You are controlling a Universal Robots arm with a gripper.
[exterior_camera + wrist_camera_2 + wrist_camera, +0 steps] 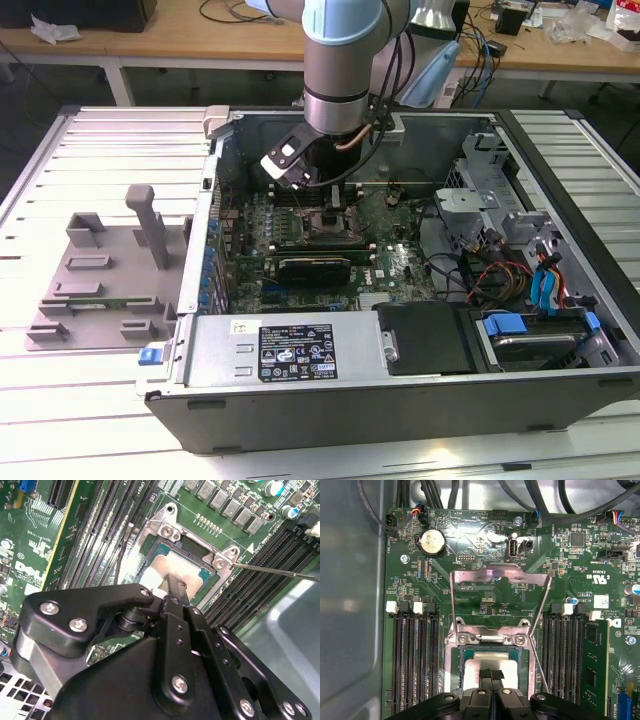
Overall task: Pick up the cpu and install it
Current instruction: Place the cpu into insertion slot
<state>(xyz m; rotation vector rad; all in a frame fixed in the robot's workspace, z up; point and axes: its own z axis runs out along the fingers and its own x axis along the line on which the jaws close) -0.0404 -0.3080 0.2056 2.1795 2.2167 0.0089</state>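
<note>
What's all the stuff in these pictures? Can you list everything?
computer case: one, grey, open, mid-scene.
table: one, white, under the computer case.
tray: one, grey, exterior view's left of the computer case.
circuit board: one, green, inside the computer case.
battery: one, round, silver, on the circuit board.
cpu: one, silver-grey, on the circuit board.
socket frame: one, metal, around the cpu.
arm: one, silver and blue, reaching into the computer case.
gripper: one, black, shut, over the cpu.
</note>
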